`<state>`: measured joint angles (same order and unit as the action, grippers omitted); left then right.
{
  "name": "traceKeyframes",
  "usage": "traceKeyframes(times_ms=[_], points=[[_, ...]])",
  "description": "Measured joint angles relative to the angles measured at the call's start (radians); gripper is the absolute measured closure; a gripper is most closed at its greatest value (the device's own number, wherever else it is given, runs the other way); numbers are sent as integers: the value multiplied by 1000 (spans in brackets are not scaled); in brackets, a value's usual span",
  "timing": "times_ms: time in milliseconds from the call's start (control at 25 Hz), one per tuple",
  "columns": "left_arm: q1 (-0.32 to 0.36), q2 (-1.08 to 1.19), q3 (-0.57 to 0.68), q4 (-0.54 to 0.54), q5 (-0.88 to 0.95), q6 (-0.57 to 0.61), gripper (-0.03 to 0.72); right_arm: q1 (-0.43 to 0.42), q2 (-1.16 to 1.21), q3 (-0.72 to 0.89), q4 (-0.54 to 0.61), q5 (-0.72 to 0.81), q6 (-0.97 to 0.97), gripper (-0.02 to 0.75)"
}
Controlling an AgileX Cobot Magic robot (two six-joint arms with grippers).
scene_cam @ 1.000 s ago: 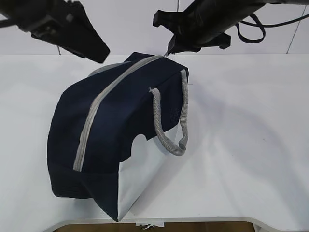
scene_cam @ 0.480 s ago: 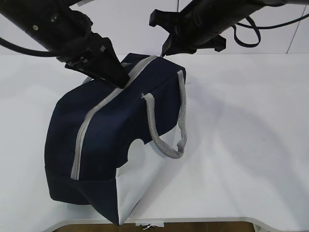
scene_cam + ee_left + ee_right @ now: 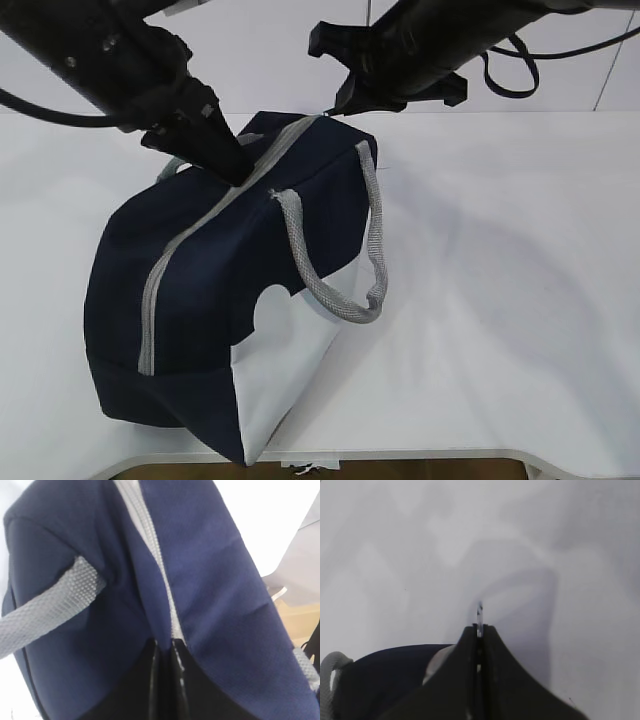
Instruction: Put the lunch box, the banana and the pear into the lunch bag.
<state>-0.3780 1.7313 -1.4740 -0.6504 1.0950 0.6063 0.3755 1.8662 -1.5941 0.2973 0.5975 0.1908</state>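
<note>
Navy lunch bag between both pincers

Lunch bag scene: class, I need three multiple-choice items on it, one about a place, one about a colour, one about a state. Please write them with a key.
1. Where does the left tool touch the lunch bag?
A. on the zipper line
B. on the white side panel
C. on the table beside it

2. What colour are the handles?
A. red
B. grey
C. black

3. How is the zipper?
A. wide open
B. torn off
C. closed

Key: A, the left tool pinches at the zipper on top of the lunch bag; B, the near handle is grey webbing; C, the grey zipper runs unbroken, no opening shows.
</note>
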Motion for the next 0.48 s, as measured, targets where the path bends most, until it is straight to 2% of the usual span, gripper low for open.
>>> traceKeyframes(times_ms=[480], points=[[0,-30,-75,47,96,0,688,-2,4,-30,14,-4,-8,737]])
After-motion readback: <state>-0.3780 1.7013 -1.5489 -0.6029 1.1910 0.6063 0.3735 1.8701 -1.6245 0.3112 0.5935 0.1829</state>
